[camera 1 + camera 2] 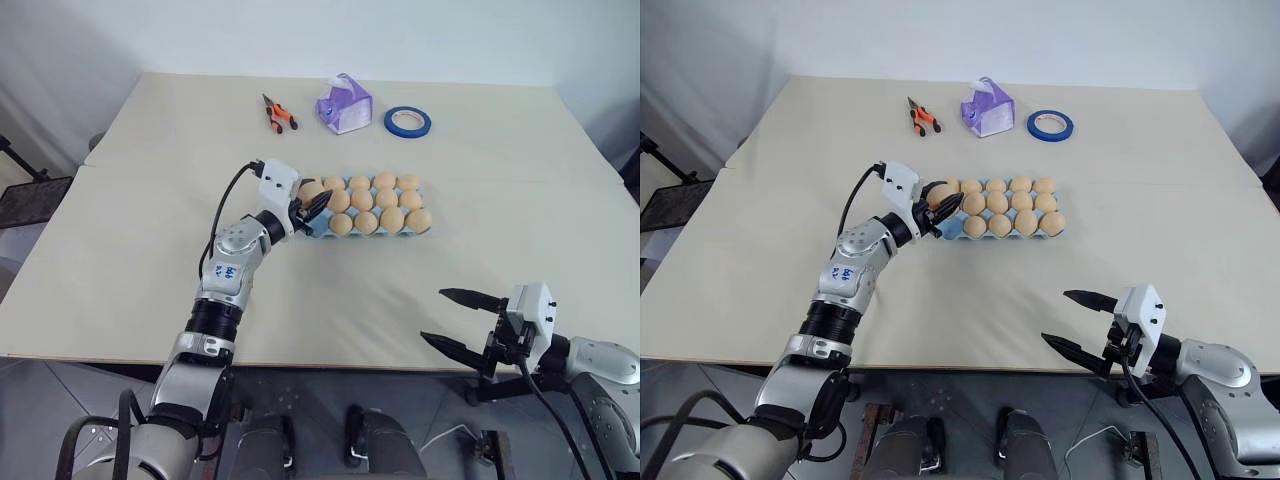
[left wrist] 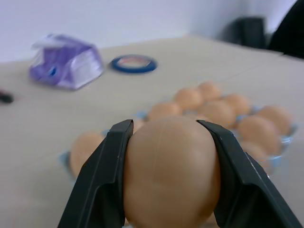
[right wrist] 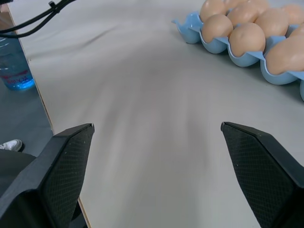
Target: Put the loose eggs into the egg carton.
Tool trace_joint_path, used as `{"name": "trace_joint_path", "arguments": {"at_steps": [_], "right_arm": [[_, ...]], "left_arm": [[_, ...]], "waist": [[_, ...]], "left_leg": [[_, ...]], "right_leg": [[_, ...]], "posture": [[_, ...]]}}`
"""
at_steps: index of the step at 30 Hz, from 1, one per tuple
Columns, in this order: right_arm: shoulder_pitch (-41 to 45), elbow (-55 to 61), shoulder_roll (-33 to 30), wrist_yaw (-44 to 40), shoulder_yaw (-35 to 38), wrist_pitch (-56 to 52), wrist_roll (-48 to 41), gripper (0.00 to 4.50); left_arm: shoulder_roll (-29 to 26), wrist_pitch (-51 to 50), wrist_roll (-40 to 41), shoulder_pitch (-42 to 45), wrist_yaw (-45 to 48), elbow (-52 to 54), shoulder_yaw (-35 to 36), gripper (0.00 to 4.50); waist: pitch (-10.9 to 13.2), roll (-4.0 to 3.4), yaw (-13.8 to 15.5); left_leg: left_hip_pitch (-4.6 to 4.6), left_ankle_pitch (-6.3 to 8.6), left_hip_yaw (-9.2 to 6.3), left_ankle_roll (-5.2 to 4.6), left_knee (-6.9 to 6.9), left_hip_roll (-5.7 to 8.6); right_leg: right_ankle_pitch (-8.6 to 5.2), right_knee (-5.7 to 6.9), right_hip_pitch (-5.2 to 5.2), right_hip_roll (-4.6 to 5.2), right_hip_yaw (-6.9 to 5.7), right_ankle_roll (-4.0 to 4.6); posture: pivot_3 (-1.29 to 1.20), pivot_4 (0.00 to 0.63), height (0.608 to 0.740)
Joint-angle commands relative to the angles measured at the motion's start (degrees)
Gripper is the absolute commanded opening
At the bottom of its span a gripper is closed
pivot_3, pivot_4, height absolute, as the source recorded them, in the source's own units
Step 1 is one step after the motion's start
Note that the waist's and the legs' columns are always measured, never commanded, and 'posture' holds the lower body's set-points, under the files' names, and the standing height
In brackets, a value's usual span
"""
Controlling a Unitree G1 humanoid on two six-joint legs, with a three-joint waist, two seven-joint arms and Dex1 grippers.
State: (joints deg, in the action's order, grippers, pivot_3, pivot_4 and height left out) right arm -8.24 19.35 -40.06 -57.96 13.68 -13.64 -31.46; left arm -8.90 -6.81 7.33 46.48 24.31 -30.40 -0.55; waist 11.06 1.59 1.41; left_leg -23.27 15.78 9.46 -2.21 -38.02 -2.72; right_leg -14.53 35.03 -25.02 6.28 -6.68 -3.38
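Gripping one of the loose eggs [image 2: 171, 173] between its two black fingers [image 2: 102, 185], the left end effector [image 1: 312, 208] hovers at the left end of the egg carton [image 1: 322, 232], the light blue tray near the middle of the worktop [image 1: 130, 260]. We see the carton almost full: tan eggs fill the cups to the right, and a bare blue cup shows at the near-left corner, just below the held egg. The right end effector [image 1: 1077, 322] waits at the near right edge of the worktop, well apart from the carton, its fingers spread wide on nothing.

We judge the risks here to be few but real. The egg is smooth and rounded, and the fingers pinch it at its flanks only; a jolt could let it slip, and it would then drop onto its neighbours or roll across the worktop. Lowering it off-centre could set it on a cup's rim or knock the egg beside it. Pressing too hard could crack the shell. The carton looks light, so a sideways push from the fingers could also shove it along.

At the far side lie pliers [image 1: 279, 114], a purple-and-white box [image 1: 344, 105] and a roll of blue tape [image 1: 408, 122], all well clear of the work.
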Motion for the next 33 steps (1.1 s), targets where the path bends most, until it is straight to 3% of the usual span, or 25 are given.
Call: {"name": "trace_joint_path", "arguments": {"at_steps": [1,5,14,19,23,26,29,33], "right_arm": [[-0.72,1.15,0.49,0.7,0.7,1.03,0.07,4.5],[-2.24,2.18,0.82,1.7,1.2,1.11,0.05,4.5],[-3.57,2.72,0.92,2.6,1.18,1.48,-0.11,4.5],[-2.53,2.3,0.94,2.87,0.4,1.22,-0.02,4.5],[-1.65,2.21,0.81,2.92,0.39,0.93,-0.14,4.5],[-0.86,2.25,0.61,2.68,0.48,1.06,-0.16,4.5],[2.47,1.57,0.23,2.48,0.4,0.7,-0.79,4.5],[7.96,-1.29,-0.1,1.28,-1.15,0.63,-0.06,4.5]], "left_arm": [[0.59,2.85,-0.75,1.87,1.45,-1.6,-0.89,1.78],[0.93,1.54,-0.48,1.73,3.66,-1.29,-1.42,1.78],[-1.6,-3.34,-0.55,0.11,5.1,3.42,-1.17,4.48],[-2.95,-7.55,3.15,-1.59,9.41,9.36,-0.61,4.48],[-5.39,-19.2,16.05,-6.86,19.43,21.97,2.6,4.48],[-10.18,-24.71,20.26,-11.6,23.61,28.42,3.6,4.48],[-19.56,-26.5,21.46,-18.69,32.61,33.04,2.32,4.48],[-27.27,-25.34,22.79,-22.79,41.12,31.55,2.89,4.48]], "waist": [[0.0,0.0,0.01],[0.0,0.0,0.05],[0.0,0.0,-0.12],[0.0,0.0,-0.06],[0.0,0.0,-0.24],[0.0,0.0,-0.36],[-0.02,-0.03,-1.29],[-0.03,-0.07,-1.38]], "left_leg": [[0.0,0.0,0.01,-0.06,0.0,0.0],[-0.05,-0.03,0.01,-0.22,0.01,-0.02],[-0.02,0.1,0.02,0.0,0.01,-0.03],[-0.02,0.09,0.02,-0.01,0.01,-0.01],[-0.02,0.04,0.04,-0.1,0.01,-0.03],[0.0,-0.06,0.01,-0.12,0.01,-0.08],[0.09,0.04,0.02,0.17,0.02,-0.08],[0.1,0.0,0.05,0.23,0.02,-0.09]], "right_leg": [[0.0,-0.02,0.0,0.0,-0.03,-0.01],[0.0,-0.07,-0.03,0.01,-0.05,-0.01],[0.01,-0.05,-0.02,0.0,-0.03,-0.02],[0.01,-0.05,-0.02,0.02,-0.02,-0.02],[0.01,-0.04,-0.02,0.01,0.01,-0.02],[-0.02,0.01,-0.03,-0.02,0.2,0.03],[-0.06,0.11,-0.02,-0.05,0.31,0.09],[-0.11,0.17,-0.09,-0.06,0.3,0.19]], "posture": [[0.0,0.15,0.74],[0.0,0.15,0.74],[0.0,0.15,0.74],[0.0,0.15,0.74],[0.0,0.15,0.74],[0.0,0.15,0.74],[0.0,0.15,0.74],[0.0,0.15,0.74]]}}
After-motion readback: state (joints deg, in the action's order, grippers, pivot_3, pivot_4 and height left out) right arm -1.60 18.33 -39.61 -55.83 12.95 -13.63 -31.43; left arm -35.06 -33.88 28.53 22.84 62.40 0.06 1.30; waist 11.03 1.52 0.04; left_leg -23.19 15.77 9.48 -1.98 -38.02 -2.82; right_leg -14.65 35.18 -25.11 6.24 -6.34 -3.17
